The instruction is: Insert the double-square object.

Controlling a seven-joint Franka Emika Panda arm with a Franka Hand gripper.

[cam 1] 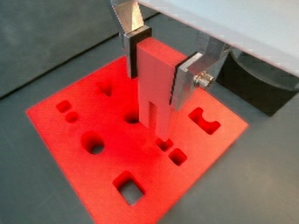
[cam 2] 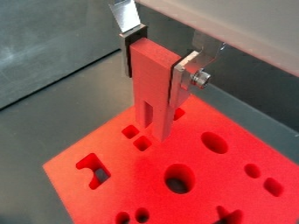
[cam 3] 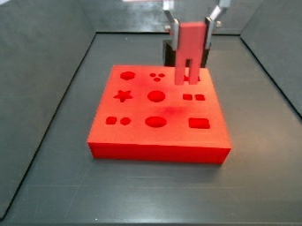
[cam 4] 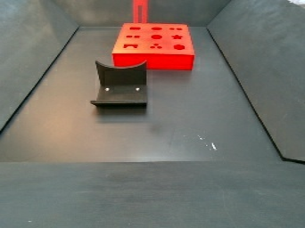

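Note:
The double-square object (cam 1: 155, 83) is a tall red peg with two thin prongs pointing down. My gripper (cam 1: 163, 59) is shut on its flat upper part, one silver finger on each side, as both wrist views show (cam 2: 163, 59). The peg (cam 2: 152, 92) hangs upright just above the red block with shaped holes (cam 2: 176, 179). Its prong tips are close over the block's pair of small square holes (cam 1: 170, 150). In a side view the peg (cam 3: 189, 48) stands over the block's far right part (cam 3: 160, 124), above the two square holes (cam 3: 192, 97). I cannot tell whether the prongs touch the block.
The block (cam 4: 152, 44) lies at the far end of a dark bin floor with sloped walls. The dark fixture (cam 4: 119, 85) stands on the floor well in front of the block. The block carries several other holes: round, star, rectangular.

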